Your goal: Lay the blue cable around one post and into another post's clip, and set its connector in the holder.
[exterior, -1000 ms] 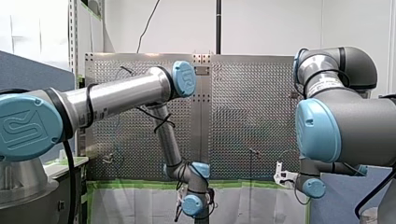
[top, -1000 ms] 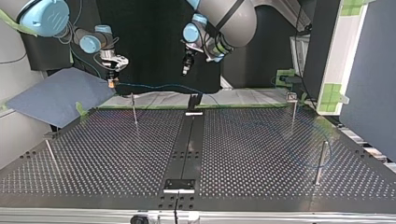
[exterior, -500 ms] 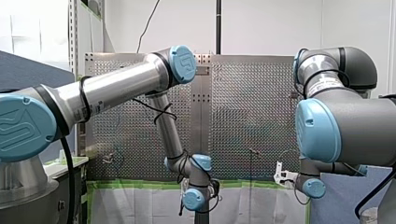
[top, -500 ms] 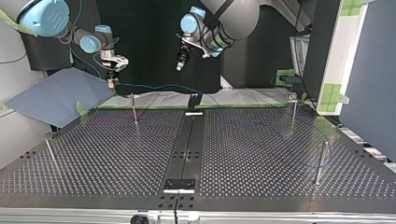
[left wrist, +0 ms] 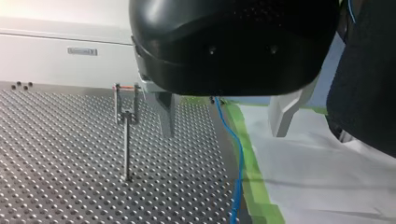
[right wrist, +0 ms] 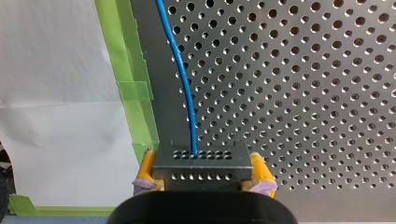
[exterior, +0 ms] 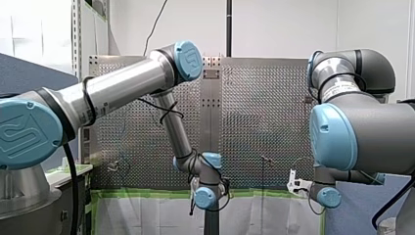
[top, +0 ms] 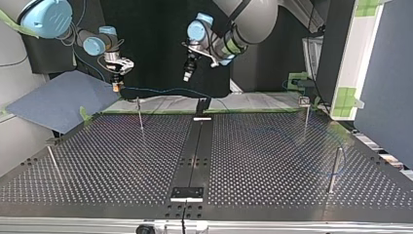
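Between the right gripper's (right wrist: 204, 173) yellow pads (right wrist: 145, 169): the connector (right wrist: 201, 163), clamped square, a small rigid block and likely the surest hold. From it the cable (right wrist: 181, 84) runs out along the table (right wrist: 303, 93) edge; it looks thin, light and probably limp, so it would sag unless guided. Farther along, the left gripper (left wrist: 223, 133) hangs over it near a post (left wrist: 126, 144), aimed downward, jaws wide apart, empty.

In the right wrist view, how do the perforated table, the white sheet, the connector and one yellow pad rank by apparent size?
1. perforated table
2. white sheet
3. connector
4. yellow pad
The connector and pad are nearest the camera, so real sizes stay unsure.
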Tool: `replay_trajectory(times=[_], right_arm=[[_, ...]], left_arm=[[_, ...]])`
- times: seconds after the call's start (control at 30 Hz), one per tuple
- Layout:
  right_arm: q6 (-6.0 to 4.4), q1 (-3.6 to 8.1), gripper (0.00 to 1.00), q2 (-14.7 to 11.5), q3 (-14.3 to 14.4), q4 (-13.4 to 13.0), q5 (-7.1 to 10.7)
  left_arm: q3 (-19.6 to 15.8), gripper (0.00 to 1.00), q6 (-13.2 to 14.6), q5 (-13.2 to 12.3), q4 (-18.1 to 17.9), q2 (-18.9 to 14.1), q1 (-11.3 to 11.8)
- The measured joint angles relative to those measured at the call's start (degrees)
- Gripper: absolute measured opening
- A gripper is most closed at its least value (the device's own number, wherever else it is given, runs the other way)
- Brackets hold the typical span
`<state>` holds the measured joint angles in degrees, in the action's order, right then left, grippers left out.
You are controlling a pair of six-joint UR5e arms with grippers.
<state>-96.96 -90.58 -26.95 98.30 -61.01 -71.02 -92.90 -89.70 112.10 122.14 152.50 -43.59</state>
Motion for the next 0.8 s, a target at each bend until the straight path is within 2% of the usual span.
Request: replay_trajectory(times=[0.27,0.53,0.8], right_arm=[[0.00,0.00,0.00,0.00,0.01,0.00,0.08],[0.00,0.00,0.00,0.00,0.01,0.03,0.09],[0.14,0.00,0.00,0.00,0.01,0.16,0.13]], left_arm=[[2.70,1.00,-0.04,-0.38,1.09,2.72,0.83],[6.29,1.00,0.05,-0.47,3.47,2.97,1.31],[7.32,1.00,0.22,-0.57,3.72,3.00,2.21]])
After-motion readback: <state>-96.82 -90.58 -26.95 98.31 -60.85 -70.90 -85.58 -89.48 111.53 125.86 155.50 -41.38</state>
